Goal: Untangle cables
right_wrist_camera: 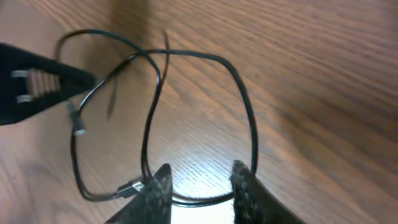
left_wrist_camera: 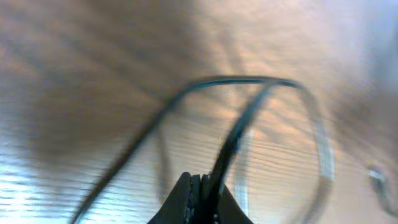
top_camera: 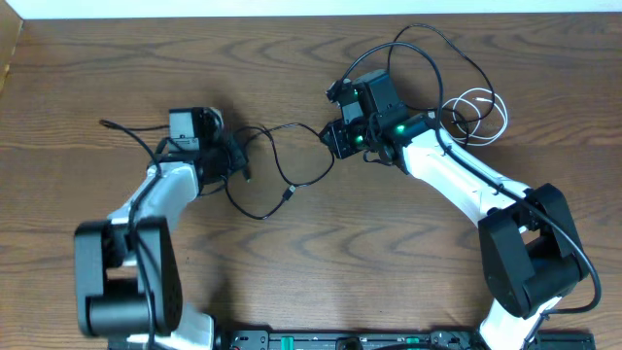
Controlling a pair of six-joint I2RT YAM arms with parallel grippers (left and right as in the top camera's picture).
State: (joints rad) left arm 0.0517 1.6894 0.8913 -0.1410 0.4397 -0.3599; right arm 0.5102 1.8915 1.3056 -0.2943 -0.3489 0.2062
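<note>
- Overhead view: no lettering, label, brand mark or number can be read on the table, the black cable or the white cable.
- Left wrist view: the picture is blurred; nothing is readable.
- Right wrist view: wood grain, black cable and black gripper fingers only; no legible text.

The brown, wood-grained tabletop fills the overhead view. A pale white strip runs along its far edge at the top.
</note>
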